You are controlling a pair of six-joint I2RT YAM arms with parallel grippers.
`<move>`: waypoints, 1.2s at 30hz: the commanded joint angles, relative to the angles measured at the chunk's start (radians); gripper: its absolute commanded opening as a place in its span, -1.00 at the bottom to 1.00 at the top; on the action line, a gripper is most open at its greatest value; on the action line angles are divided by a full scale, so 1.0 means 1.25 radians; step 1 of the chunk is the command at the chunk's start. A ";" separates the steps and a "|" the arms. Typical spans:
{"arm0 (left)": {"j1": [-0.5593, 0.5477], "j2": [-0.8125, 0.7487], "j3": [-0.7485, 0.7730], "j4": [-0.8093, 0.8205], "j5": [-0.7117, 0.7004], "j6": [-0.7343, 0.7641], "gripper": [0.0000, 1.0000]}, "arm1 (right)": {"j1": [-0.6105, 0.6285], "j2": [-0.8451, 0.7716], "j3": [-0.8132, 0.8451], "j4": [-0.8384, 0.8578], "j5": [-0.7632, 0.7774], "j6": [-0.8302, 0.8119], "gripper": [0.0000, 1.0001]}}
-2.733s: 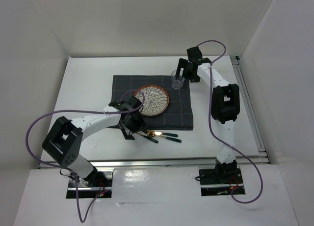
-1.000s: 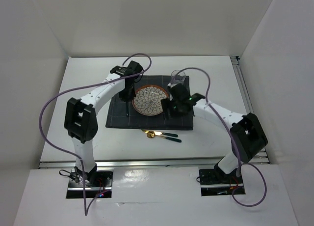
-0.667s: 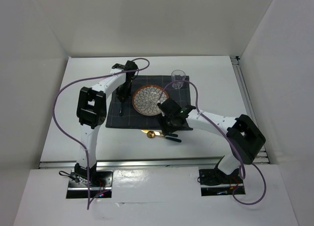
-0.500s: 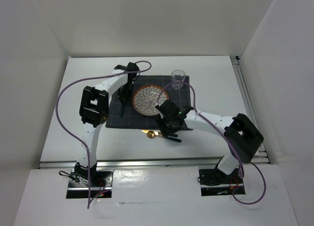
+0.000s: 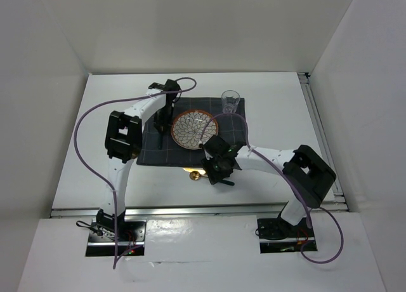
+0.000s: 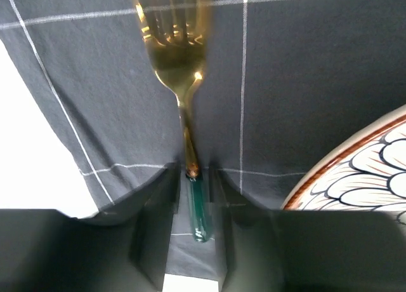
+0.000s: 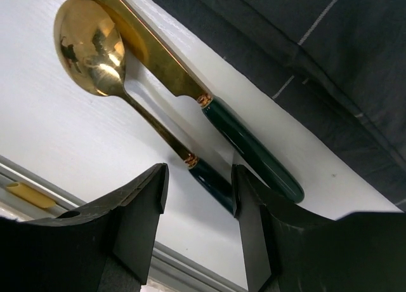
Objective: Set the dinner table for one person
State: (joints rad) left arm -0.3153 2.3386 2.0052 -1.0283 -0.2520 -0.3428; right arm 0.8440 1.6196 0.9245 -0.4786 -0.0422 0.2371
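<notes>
Left gripper [image 6: 193,178], slightly parted, straddles the fork [image 6: 174,57] handle on the placemat [image 6: 298,82], between mat edge and plate [image 6: 361,171] rim. Right gripper [image 7: 196,171], lower in frame than before, gapes over the spoon [image 7: 89,47] handle beside the knife [image 7: 158,66] on the bare white dinner table [image 7: 57,146], at its front strip.

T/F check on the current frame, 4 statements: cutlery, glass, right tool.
1. The fork lies on the placemat, left of the plate. True.
2. The spoon and knife lie on the placemat. False: they are on the bare table, beside the placemat's near edge.
3. The right tool is open, straddling the spoon's handle. True.
4. The glass stands on the plate. False: it stands at the placemat's far right corner, apart from the plate.
</notes>
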 commanded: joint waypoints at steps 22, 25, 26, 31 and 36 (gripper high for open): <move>0.004 -0.266 -0.003 -0.101 -0.013 -0.077 0.63 | 0.078 -0.050 0.080 -0.103 -0.115 -0.096 -1.00; 0.004 -0.304 -0.003 -0.110 -0.013 -0.084 0.63 | 0.078 -0.103 0.116 -0.168 -0.108 -0.096 -1.00; 0.004 -0.312 -0.003 -0.120 -0.013 -0.093 0.63 | 0.078 -0.117 0.125 -0.182 -0.078 -0.076 -1.00; 0.004 -0.377 -0.038 -0.105 -0.013 -0.137 0.63 | -0.056 -0.165 0.156 -0.216 0.106 0.127 -1.00; 0.004 -0.440 -0.100 -0.077 -0.030 -0.174 0.63 | -0.210 -0.127 0.171 -0.097 0.123 0.280 -0.99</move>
State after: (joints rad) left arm -0.3111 1.8549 1.9038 -1.1439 -0.2657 -0.5125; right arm 0.6498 1.4353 1.1072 -0.6605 0.0399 0.4282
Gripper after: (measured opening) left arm 0.815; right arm 0.241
